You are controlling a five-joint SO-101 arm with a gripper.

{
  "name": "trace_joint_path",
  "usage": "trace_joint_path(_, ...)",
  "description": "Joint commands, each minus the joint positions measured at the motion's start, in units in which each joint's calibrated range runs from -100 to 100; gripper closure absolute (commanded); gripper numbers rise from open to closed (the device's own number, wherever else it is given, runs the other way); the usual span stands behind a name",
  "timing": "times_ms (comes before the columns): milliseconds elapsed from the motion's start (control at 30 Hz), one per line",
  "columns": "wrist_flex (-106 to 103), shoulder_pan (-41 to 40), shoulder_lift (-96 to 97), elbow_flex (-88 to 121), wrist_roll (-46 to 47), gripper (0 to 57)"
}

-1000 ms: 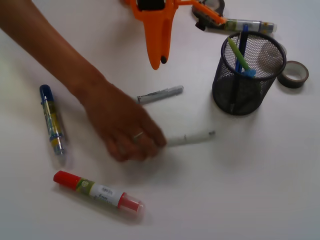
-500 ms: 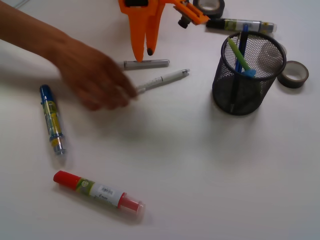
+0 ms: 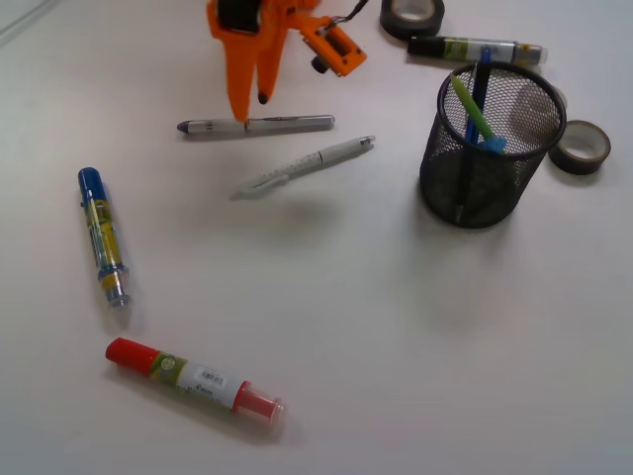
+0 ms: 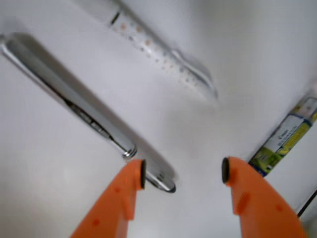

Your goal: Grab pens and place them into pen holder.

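The gripper (image 3: 249,97) hangs low over the table (image 3: 396,327) with its jaws spread and nothing between them. Directly beneath its tips lies the silver pen (image 3: 255,126), its long axis running side to side across the front view. In the wrist view the silver pen (image 4: 84,111) runs diagonally: its end sits just by one fingertip (image 4: 140,173) and the barrel stretches away from the gripper (image 4: 182,172), so the pen lies mostly outside the jaw gap rather than across it. That offset is what the coming grasp turns on; by judgement the gripper needs to shift along the barrel and turn so the jaws close across the pen's width.

Just beyond the silver pen, farther from the gripper, the white dotted pen (image 3: 307,164) lies at a slight slant, near but apart from the silver one. The pen holder (image 3: 492,148) stands well off to the side of the gripper, with a green pen (image 3: 469,107) and a blue pen (image 3: 482,94) upright inside. Two pens look left to collect
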Motion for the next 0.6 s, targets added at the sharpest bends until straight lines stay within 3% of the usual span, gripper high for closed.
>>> trace_joint_path(0, 2.51, 2.34, 2.49, -0.73, 0.49, 39.1)
trace_joint_path(567, 4.78, 2.49, 18.72, -8.25, 2.34, 39.1)
